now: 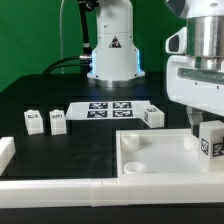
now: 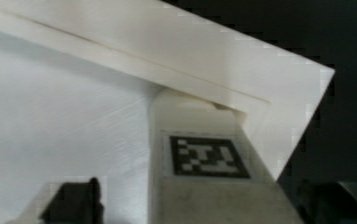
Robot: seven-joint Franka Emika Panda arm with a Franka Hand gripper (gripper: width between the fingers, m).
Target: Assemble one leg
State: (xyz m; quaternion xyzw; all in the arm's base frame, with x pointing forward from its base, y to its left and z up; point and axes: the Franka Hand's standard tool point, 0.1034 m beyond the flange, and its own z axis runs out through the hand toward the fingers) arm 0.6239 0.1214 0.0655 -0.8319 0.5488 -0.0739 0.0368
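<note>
Exterior and wrist views of a leg standing at the tray. The gripper (image 1: pixel 207 132) stands at about three o'clock in the exterior view, above the far right-hand part of the large white tray (image 1: pixel 150 168). Its jaws are part-way open around a leg (image 1: pixel 211 138), a small white block with a black-and-white tag on its face; the wrist view shows this leg (image 2: pixel 209 150) upright between the two dark fingertips (image 2: pixel 72 200), its far end meeting the tray's raised wall (image 2: pixel 193 75) near a corner. Whether the leg's lower end sits in a socket cannot be told. One round corner socket (image 1: pixel 132 166) at the tray's near left shows nothing inside it.

On the black surface (image 1: pixel 60 145), three more legs lie loose: two side by side at about nine o'clock (image 1: pixel 34 121) (image 1: pixel 58 120), and one (image 1: pixel 151 115) near the centre, just beside the right end of the marker board (image 1: pixel 112 108). The white arm base (image 1: pixel 113 50) stands at twelve o'clock.
</note>
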